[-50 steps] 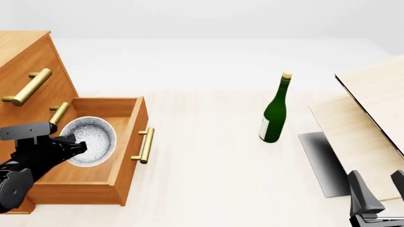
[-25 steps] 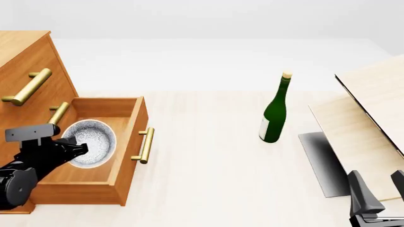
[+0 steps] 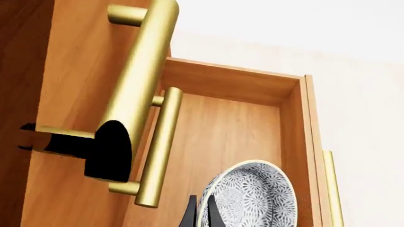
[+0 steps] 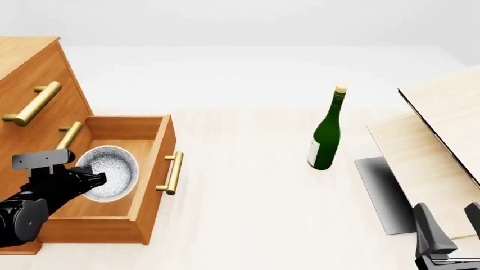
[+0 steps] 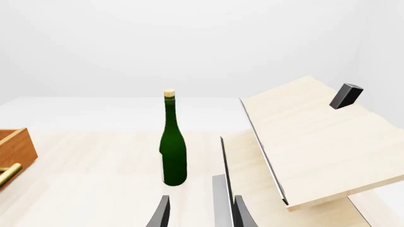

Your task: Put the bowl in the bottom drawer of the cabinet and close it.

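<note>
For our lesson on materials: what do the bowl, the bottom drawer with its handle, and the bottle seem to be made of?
Bowl: probably glazed ceramic, given its speckled grey-white pattern.
Bottom drawer: orange-brown wood with visible grain. Its handle: brass-like metal with a golden sheen.
Bottle: dark green glass by its gloss, with a pale label and a cork-coloured top.

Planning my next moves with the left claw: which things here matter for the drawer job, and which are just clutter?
Belongs to the job:
- small speckled silvery-white bowl, gripped at its rim by the left claw
- open orange-brown wooden bottom drawer
- orange-brown wooden cabinet

Just lying about:
- tall green glass bottle
- pale wooden boards
- idle right claw
</note>
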